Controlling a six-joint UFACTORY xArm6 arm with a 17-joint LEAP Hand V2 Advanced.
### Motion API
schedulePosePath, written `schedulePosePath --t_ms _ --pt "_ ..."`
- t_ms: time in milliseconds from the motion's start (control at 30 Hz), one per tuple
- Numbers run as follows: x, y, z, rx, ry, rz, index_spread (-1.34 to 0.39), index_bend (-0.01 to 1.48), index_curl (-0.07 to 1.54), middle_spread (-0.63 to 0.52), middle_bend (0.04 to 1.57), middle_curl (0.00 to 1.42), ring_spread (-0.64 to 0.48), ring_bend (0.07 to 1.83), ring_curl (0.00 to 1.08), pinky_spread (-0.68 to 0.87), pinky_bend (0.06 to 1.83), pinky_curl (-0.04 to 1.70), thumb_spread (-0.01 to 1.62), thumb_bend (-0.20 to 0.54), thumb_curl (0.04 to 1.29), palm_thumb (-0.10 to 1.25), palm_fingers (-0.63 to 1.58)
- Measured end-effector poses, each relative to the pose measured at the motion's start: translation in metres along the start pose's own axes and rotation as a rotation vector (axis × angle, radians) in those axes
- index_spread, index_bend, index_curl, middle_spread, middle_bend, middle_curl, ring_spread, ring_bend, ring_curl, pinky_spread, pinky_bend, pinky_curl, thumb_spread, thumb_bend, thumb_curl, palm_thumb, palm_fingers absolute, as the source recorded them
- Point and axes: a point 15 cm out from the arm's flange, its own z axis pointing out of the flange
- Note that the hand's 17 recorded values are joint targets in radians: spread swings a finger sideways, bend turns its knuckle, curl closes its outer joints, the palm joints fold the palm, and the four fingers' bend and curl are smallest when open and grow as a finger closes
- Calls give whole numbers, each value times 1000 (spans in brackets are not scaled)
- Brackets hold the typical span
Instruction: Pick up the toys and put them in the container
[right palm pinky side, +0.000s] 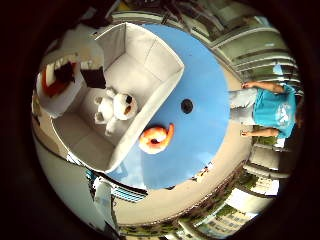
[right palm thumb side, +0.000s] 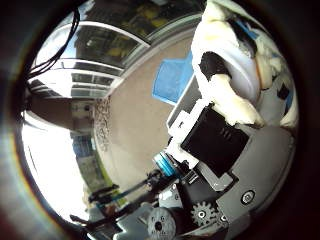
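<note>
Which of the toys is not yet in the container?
The orange toy. It lies on the blue table, just outside the container's wall, while the white plush toy already lies inside.

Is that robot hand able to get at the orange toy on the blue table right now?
Probably not yet: the hand is curled round a white plush toy. The orange toy lies uncovered on the blue table beside the container, so the way looks free once it lets go.

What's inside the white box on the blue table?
A white plush toy lies on the bottom of the box. The hand, holding another plush toy, covers one end, so anything beneath it stays hidden. An orange toy sits outside on the table.
</note>
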Motion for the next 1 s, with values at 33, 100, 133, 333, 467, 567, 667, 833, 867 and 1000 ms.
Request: schedulePosePath --t_ms 33,100,133,333,467,567,667,833,867,1000 --pt "2 5 1 -13 -6 6 -603 402 1135 -91 798 643 103 1169 546 283 1444 573 1155 -50 657 591 -32" --pt "6 18 3 -49 -25 19 -561 303 1011 -57 638 543 161 954 432 323 1270 482 1168 -46 600 561 -203" --pt "11 23 2 -55 -29 28 -541 250 954 -39 562 502 180 869 381 340 1204 436 1176 -43 572 549 -212" --pt "39 41 -14 -28 -22 45 -485 114 713 21 321 394 239 659 287 392 1005 321 1158 -49 449 448 -136" --pt "59 60 -39 14 0 80 -415 111 579 35 261 371 256 597 273 415 932 281 1146 -34 392 429 -49" --pt "84 90 -63 36 36 112 -350 119 516 31 255 367 263 579 273 429 918 266 1144 -31 367 430 -7" --pt "114 125 -73 3 90 165 -287 127 462 30 255 366 268 568 273 440 913 254 1142 -29 349 433 25" --pt "160 176 -63 -118 134 245 -221 134 391 36 246 365 273 546 277 448 895 238 1142 -29 326 434 36" --pt "168 181 -53 -142 118 260 -213 139 380 38 245 365 273 538 277 448 885 234 1142 -28 323 434 33" --pt "192 198 -22 -201 67 305 -188 149 347 55 234 363 270 499 277 440 838 215 1141 -28 313 436 10"
